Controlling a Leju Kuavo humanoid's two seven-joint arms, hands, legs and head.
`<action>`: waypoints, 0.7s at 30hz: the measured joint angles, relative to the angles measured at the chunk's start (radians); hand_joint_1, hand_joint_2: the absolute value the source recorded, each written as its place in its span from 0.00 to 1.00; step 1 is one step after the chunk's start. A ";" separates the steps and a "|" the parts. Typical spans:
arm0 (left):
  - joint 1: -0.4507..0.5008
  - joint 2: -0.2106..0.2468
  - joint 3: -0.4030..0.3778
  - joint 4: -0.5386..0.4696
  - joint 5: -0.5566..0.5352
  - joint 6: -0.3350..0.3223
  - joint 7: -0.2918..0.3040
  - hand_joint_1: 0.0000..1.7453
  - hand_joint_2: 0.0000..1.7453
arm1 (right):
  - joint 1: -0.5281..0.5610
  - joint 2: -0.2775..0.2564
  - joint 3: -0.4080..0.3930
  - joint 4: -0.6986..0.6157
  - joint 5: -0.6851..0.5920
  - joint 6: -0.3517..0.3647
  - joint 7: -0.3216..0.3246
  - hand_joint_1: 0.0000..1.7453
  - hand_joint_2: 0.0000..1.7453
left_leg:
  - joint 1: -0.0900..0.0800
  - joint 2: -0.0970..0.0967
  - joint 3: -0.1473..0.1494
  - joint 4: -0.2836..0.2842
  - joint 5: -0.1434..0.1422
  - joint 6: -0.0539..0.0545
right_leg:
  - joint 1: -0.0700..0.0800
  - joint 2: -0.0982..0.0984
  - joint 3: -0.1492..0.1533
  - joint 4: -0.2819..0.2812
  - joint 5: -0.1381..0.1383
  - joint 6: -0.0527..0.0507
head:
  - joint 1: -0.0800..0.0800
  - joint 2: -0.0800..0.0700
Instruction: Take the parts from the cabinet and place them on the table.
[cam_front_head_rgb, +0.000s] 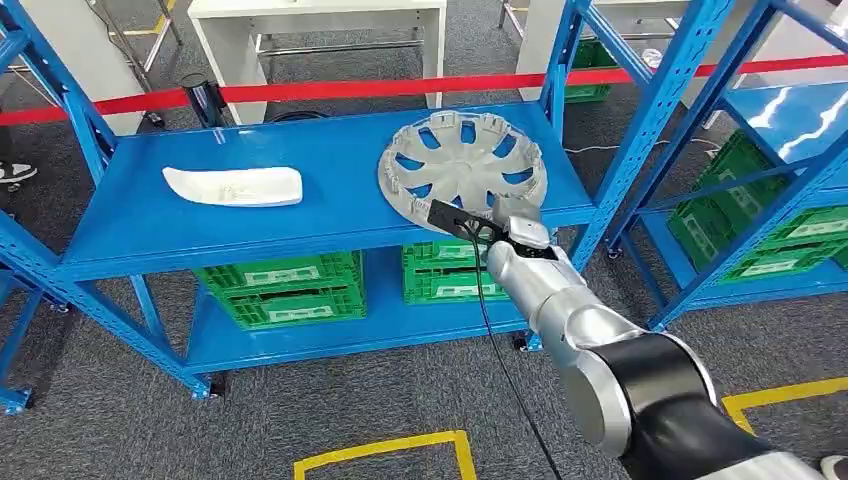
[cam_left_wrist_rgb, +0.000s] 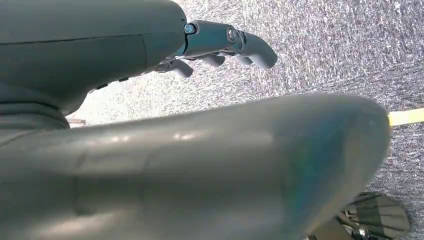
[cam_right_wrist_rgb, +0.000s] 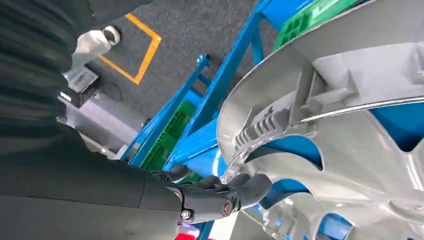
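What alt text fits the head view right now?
The robot's right hand reaches the near rim of a silver hubcap lying on a blue rack shelf. A white moulded part lies further left; green crates sit on the shelf below.

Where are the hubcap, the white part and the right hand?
hubcap (cam_front_head_rgb: 462, 165), head view, centre hub of its ribbed inner face
white part (cam_front_head_rgb: 233, 186), head view, middle of the long shell
right hand (cam_right_wrist_rgb: 220, 192), right wrist view, dark fingers at the hubcap rim
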 joint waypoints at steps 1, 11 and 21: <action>0.000 0.000 0.000 0.000 0.000 0.000 0.000 0.00 0.00 | 0.000 0.000 0.000 0.000 0.008 -0.001 0.001 0.00 1.00 | 0.000 0.000 0.000 0.000 0.000 0.000 | 0.000 0.000 0.000 0.000 0.000 0.000 | 0.000 0.000; 0.000 0.000 0.000 0.000 -0.001 0.000 0.000 0.00 0.00 | -0.013 -0.001 0.000 0.000 0.042 -0.017 0.011 0.00 1.00 | 0.000 0.000 0.000 0.000 0.000 0.000 | 0.000 0.000 0.000 0.000 0.000 0.000 | 0.000 0.000; 0.000 0.000 0.000 0.000 -0.002 -0.003 -0.001 0.00 0.00 | -0.054 -0.001 0.000 0.000 0.060 -0.014 0.018 0.00 1.00 | 0.000 0.000 0.000 0.000 0.000 0.000 | 0.000 0.000 0.000 0.000 0.000 0.000 | 0.000 0.000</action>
